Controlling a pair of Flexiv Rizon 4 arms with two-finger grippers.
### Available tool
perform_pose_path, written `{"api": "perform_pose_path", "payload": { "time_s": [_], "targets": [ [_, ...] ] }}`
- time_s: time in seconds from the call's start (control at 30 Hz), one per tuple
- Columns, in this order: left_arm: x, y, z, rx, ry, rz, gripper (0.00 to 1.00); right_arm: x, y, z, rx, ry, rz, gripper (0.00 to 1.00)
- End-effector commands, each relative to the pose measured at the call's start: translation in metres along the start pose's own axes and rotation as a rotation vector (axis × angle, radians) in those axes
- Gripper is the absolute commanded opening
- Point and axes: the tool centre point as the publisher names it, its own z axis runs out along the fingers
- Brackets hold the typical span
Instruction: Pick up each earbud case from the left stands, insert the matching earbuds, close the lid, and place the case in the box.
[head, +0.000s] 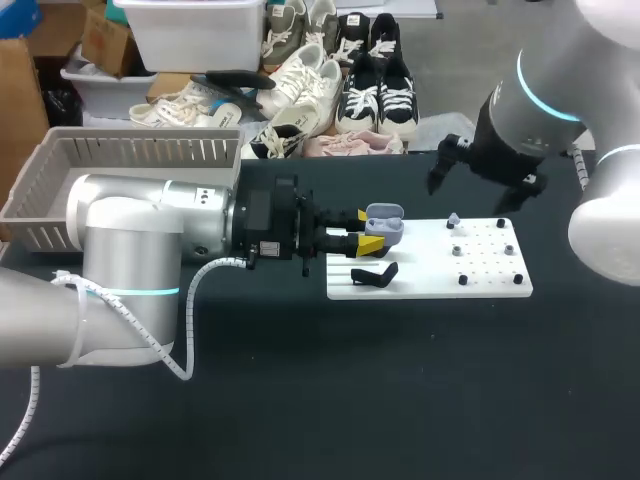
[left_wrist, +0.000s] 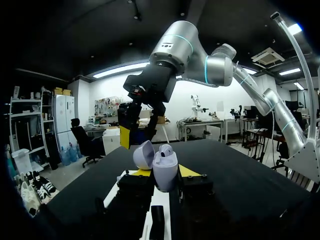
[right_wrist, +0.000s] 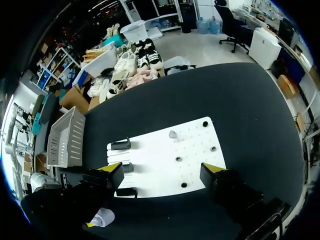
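The left jaws are clenched on the earbud case. Their yellow fingertips press its two sides, and the case stands upright between them over the far left corner of the white board. The case is smooth, rounded, pale lavender plastic, and its domed lid is hinged open to one side. The board is flat, matte and rectangular. It carries black angular stands along its left edge, and small dark pegs and one pale earbud dot its right half. The right jaws are released, with their fingertips spread wide, above the board's far edge and apart from the case. A grey slatted basket sits at the far left corner of the black worktop.
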Motion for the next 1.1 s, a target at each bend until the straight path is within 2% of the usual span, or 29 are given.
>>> {"api": "perform_pose_path", "payload": {
  "time_s": [0.03, 0.27, 0.47, 0.5, 0.57, 0.6, 0.67, 0.7, 0.73, 1.1],
  "targets": [
    [0.0, 0.0, 0.0, 0.0, 0.0, 0.0, 0.0, -0.011, 0.007, 0.023, 0.043, 0.002, 0.0, 1.0],
    [0.0, 0.0, 0.0, 0.0, 0.0, 0.0, 0.0, -0.022, 0.002, 0.04, 0.078, 0.056, 0.012, 1.0],
    [0.0, 0.0, 0.0, 0.0, 0.0, 0.0, 0.0, -0.026, -0.008, 0.052, 0.075, 0.151, 0.067, 0.99],
    [0.0, 0.0, 0.0, 0.0, 0.0, 0.0, 0.0, -0.026, -0.009, 0.054, 0.085, 0.151, 0.069, 0.93],
    [0.0, 0.0, 0.0, 0.0, 0.0, 0.0, 0.0, -0.027, -0.01, 0.055, 0.087, 0.151, 0.069, 0.88],
    [0.0, 0.0, 0.0, 0.0, 0.0, 0.0, 0.0, -0.027, -0.011, 0.055, 0.089, 0.153, 0.071, 0.77],
    [0.0, 0.0, 0.0, 0.0, 0.0, 0.0, 0.0, -0.026, -0.01, 0.056, 0.092, 0.155, 0.071, 0.66],
    [0.0, 0.0, 0.0, 0.0, 0.0, 0.0, 0.0, -0.025, -0.009, 0.057, 0.092, 0.156, 0.07, 0.55],
    [0.0, 0.0, 0.0, 0.0, 0.0, 0.0, 0.0, -0.024, -0.009, 0.058, 0.092, 0.156, 0.069, 0.49],
    [0.0, 0.0, 0.0, 0.0, 0.0, 0.0, 0.0, -0.019, -0.013, 0.071, 0.091, 0.165, 0.083, 0.49]
  ]
}}
